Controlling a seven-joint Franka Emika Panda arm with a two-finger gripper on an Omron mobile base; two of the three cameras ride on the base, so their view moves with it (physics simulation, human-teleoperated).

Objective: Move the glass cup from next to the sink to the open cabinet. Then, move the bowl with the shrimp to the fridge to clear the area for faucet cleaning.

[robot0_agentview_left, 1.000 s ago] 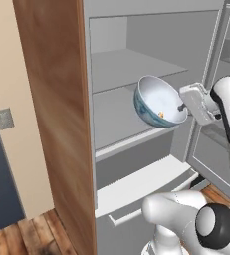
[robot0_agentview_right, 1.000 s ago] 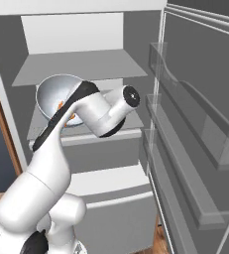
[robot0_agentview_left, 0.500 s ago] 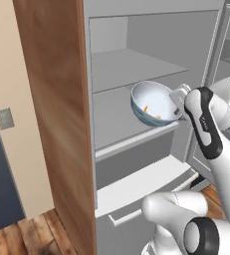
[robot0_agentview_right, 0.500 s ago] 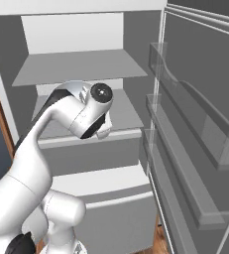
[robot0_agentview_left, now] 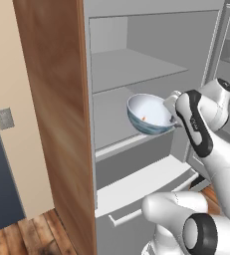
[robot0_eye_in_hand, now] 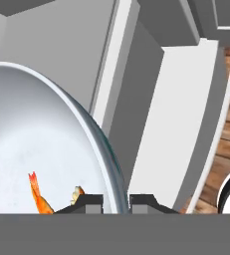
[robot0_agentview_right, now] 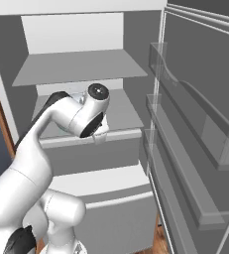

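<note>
Gripper (robot0_eye_in_hand: 116, 200) pinches the rim of the bowl (robot0_agentview_left: 149, 113), mouth tilted up-right, inside the fridge (robot0_agentview_left: 136, 64).

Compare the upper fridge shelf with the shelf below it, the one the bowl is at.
The upper shelf is bare; the lower shelf has the bowl with the shrimp at its front edge, the pincer shut on the bowl's rim. In the right base view the upper shelf shows whole, while the arm partly hides the lower shelf. Both are flat and grey, spanning the fridge interior.
</note>
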